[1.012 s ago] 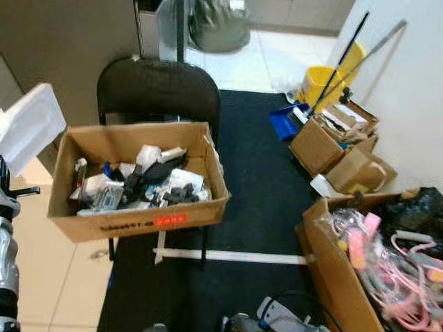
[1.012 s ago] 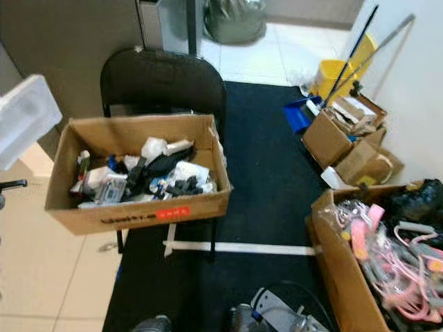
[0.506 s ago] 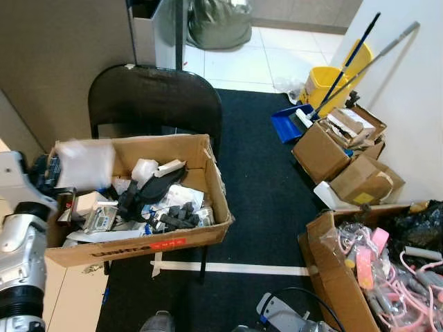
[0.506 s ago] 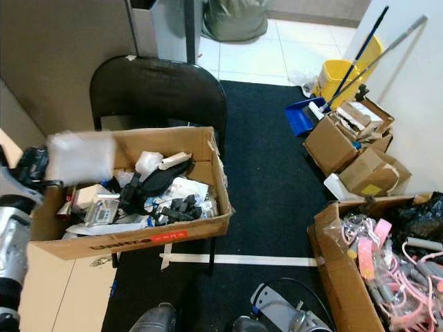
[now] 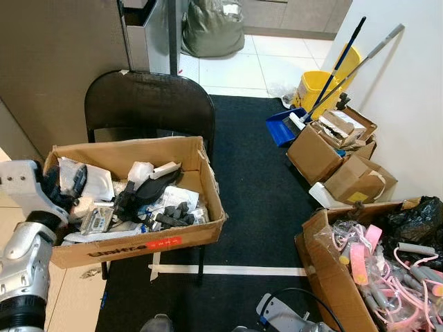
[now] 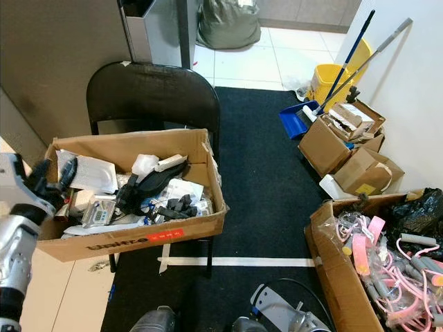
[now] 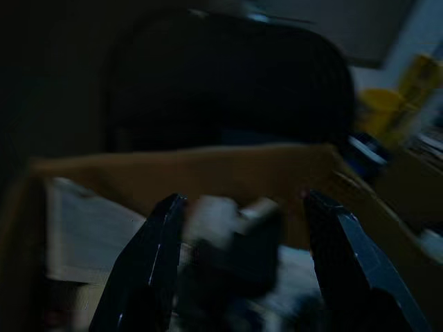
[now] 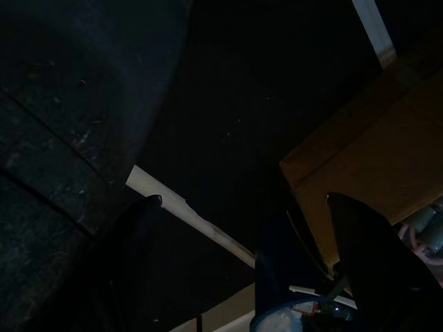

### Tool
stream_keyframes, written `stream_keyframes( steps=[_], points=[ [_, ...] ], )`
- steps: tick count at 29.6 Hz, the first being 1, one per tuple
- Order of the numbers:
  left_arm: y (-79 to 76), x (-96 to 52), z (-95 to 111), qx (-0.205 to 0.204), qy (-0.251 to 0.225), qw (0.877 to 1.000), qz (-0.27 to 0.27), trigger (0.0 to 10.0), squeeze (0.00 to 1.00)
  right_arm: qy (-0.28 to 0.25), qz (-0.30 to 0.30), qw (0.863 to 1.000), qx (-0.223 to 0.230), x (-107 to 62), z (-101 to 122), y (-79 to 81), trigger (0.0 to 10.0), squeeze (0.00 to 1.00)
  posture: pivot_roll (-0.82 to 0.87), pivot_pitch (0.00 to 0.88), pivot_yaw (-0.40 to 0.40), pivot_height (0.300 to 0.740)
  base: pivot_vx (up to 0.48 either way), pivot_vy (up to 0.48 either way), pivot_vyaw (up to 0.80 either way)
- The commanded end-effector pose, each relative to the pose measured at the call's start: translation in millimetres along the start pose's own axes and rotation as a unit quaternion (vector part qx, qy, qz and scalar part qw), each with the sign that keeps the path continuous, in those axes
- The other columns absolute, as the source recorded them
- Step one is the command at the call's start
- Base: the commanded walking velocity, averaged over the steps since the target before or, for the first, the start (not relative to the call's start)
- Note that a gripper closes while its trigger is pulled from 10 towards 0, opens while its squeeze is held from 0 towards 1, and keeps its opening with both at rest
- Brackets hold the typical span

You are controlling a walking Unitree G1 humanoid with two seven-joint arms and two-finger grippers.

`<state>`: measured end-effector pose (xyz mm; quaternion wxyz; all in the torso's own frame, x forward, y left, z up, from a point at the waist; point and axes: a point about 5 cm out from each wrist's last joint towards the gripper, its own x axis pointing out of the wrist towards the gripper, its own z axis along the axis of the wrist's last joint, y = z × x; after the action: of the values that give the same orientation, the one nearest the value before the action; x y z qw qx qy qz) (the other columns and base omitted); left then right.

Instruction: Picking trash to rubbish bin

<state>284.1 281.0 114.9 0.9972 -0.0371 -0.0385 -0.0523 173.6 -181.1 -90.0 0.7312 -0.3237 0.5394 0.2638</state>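
Left hand [image 5: 61,185] beside rectangular cardboard box [image 5: 138,242]

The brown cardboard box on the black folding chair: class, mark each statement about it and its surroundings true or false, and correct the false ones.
1. The brown cardboard box rests on the black folding chair. True.
2. The box is empty. False: it holds mixed trash, including a white plastic sheet.
3. The left gripper is at the box's left end with its jaws open. True.
4. A yellow mop bucket stands by the far wall. True.
5. The floor under the chair is red carpet. False: the dark carpet is black.
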Motion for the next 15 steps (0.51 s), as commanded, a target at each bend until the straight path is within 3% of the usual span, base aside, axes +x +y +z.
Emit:
stream_keyframes(
  steps=[1,5,15],
  points=[
    [-11.0,-1.7,-2.2,-0.012,0.004,0.999,-0.031,10.0,0.00,-0.013,0.037,0.999,0.007,3.2,3.1,21.1,10.0,0.00,0.13,0.133,-0.015,0.740,0.000,0.000,0.00],
    [-14.3,-1.7,-6.4,0.012,0.023,0.999,-0.037,10.0,0.00,-0.012,0.038,0.999,0.005,3.2,2.8,21.3,10.0,0.00,0.14,0.133,-0.015,0.740,-0.256,0.000,0.00],
    [-17.1,-6.1,-12.3,0.010,0.043,0.998,-0.048,10.0,0.00,-0.012,0.039,0.999,0.005,3.3,2.7,21.7,10.0,0.00,0.14,0.133,-0.011,0.740,-0.421,0.000,0.00]
  ],
)
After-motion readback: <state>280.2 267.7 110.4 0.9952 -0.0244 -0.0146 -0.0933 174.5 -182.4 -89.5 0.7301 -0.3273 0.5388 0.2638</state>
